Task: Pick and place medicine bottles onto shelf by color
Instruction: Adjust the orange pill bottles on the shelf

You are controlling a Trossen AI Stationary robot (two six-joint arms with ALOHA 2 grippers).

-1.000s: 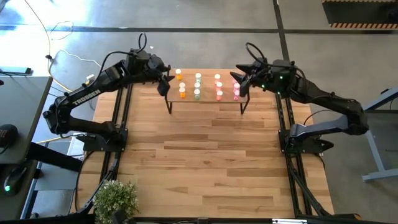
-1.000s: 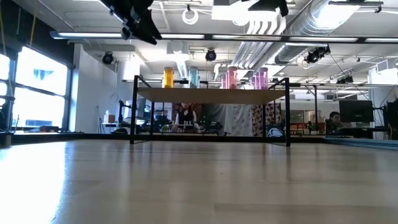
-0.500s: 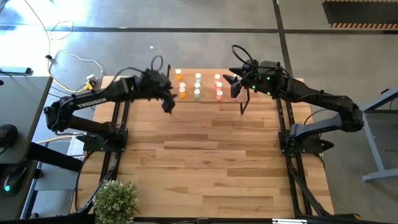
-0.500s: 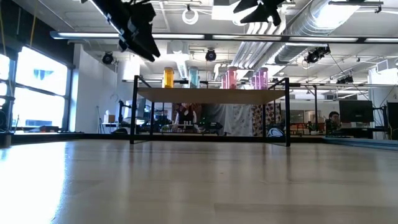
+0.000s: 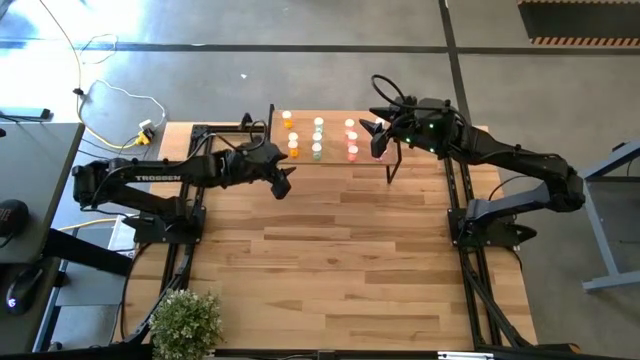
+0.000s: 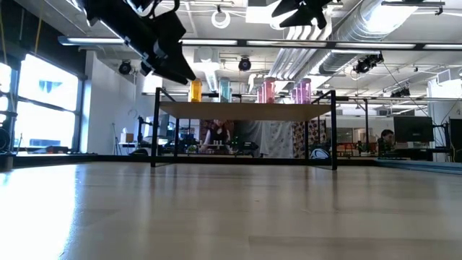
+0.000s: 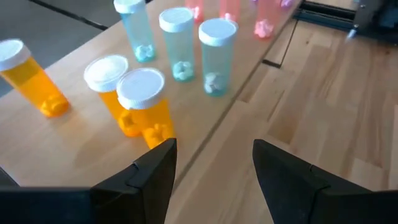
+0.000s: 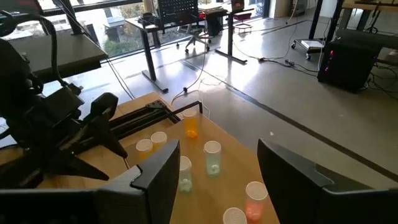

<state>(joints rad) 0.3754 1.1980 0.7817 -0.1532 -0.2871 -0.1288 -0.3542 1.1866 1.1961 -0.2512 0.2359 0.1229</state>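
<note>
The shelf (image 5: 330,158) stands at the table's far middle on thin black legs (image 6: 156,130). Several bottles stand upright on it in colour groups: orange (image 5: 292,146), pale green (image 5: 317,149), salmon-red (image 5: 352,151). The left wrist view shows orange bottles (image 7: 147,107) and pale green bottles (image 7: 216,54) close by. In the low view a magenta bottle (image 6: 302,92) stands at the shelf's right end. My left gripper (image 5: 284,183) is open and empty, just off the shelf's near left corner. My right gripper (image 5: 373,138) is open and empty above the shelf's right part.
A potted plant (image 5: 186,322) stands at the table's near left corner. The bare wooden tabletop (image 5: 330,250) stretches from the shelf to the near edge. Black arm frames (image 5: 190,210) run along both table sides. A person shows in the room behind the shelf (image 6: 216,133).
My left gripper has drawn back from over the shelf's far left end toward the table's near edge and has come lower, ending off the shelf's near left corner. My right gripper has shifted slightly toward the left over the shelf, then kept still. The bottles have not moved.
</note>
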